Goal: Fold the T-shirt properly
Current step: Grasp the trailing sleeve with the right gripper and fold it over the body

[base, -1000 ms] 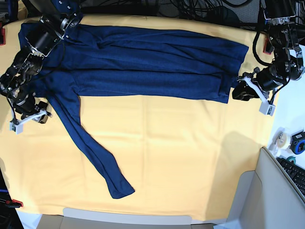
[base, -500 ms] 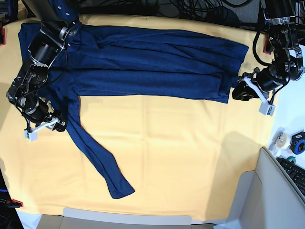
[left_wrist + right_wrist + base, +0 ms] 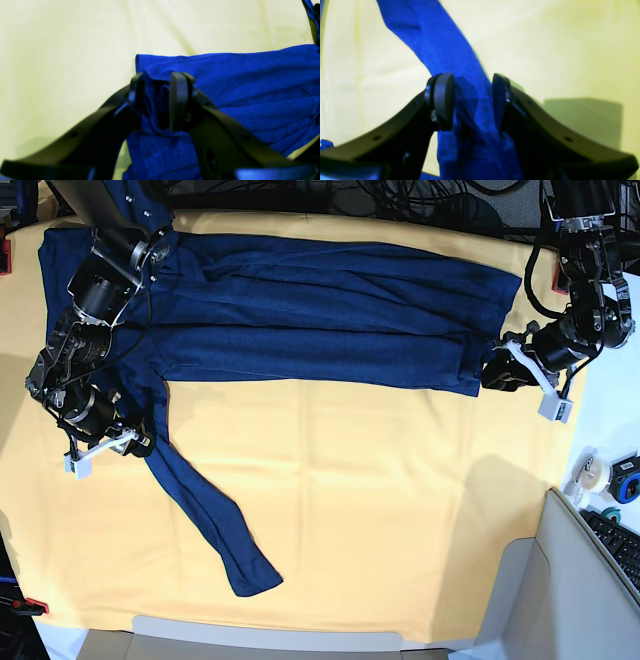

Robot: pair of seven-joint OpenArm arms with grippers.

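Your T-shirt [image 3: 330, 310] lies spread across the yellow cloth [image 3: 380, 510] on the counter, one sleeve [image 3: 205, 520] trailing toward the near edge. Left gripper [image 3: 157, 100] has its jaws part open around bunched hem fabric. Right gripper [image 3: 472, 100] straddles the sleeve, jaws apart, not pinching.

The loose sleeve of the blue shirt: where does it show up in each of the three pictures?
Base view: the sleeve runs from the left side down toward the bottom centre, across the yellow cloth.
Right wrist view: it runs up from between the jaws of the right gripper to the top left.
Left wrist view: only a bit of it shows, in the top right corner.
Shared landmark: the yellow cloth.
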